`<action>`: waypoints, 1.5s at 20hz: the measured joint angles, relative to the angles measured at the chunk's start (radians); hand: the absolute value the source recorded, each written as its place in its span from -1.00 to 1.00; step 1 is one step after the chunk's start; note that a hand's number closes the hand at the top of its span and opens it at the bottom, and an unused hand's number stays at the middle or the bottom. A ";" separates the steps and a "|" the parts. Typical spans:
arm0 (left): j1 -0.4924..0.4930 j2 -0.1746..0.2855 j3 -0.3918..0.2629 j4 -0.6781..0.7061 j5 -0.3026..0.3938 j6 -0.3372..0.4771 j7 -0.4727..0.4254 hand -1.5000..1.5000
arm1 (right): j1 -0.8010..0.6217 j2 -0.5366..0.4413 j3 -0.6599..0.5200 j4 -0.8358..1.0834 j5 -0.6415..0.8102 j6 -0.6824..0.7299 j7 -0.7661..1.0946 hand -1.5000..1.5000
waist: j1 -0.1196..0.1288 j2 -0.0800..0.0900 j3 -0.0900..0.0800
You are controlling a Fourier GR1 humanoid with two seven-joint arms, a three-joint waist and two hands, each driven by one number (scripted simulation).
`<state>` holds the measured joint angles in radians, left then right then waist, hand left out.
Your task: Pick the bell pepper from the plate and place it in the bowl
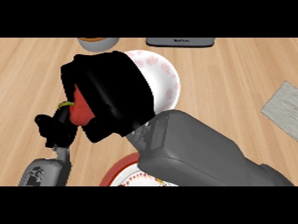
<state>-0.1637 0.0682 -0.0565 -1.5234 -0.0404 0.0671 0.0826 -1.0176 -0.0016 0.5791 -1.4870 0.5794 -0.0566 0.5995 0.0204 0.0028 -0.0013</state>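
Head view: right robot hand point(109, 94) is curled round the bell pepper point(80, 111), clear of the plate point(120, 169) at 6 o'clock and just left of the bowl point(167, 76). Released here, the pepper would probably miss the rim and land on the counter point(241, 65). Left robot hand point(53, 129) rests relaxed at 8 o'clock.

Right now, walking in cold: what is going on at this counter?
The right robot hand is curled round the red bell pepper with a green stem, holding it clear of the red-rimmed white plate at the view's lower edge. The pepper sits just left of the white bowl with a red pattern, not yet in it. The left robot hand shows at the lower left, close to the pepper.
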 measured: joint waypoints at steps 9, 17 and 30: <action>0.005 0.001 0.002 -0.025 0.003 -0.010 0.016 0.00 | -0.050 -0.001 -0.071 0.394 0.028 -0.124 -0.248 1.00 | 0.002 0.003 0.001; 0.007 -0.019 -0.021 -0.043 -0.021 0.007 0.028 0.00 | -0.070 0.001 -0.148 0.700 -0.069 -0.118 -0.447 -1.00 | 0.012 0.006 0.001; 0.011 -0.033 -0.029 -0.032 -0.035 0.014 0.020 0.00 | -0.080 0.002 -0.279 0.832 -0.338 -0.049 -0.773 -1.00 | 0.010 0.004 0.002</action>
<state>-0.1528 0.0349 -0.0851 -1.5557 -0.0757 0.0814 0.1024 -1.0979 -0.0001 0.3005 -0.6553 0.2415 -0.1052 -0.1733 0.0309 0.0070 0.0002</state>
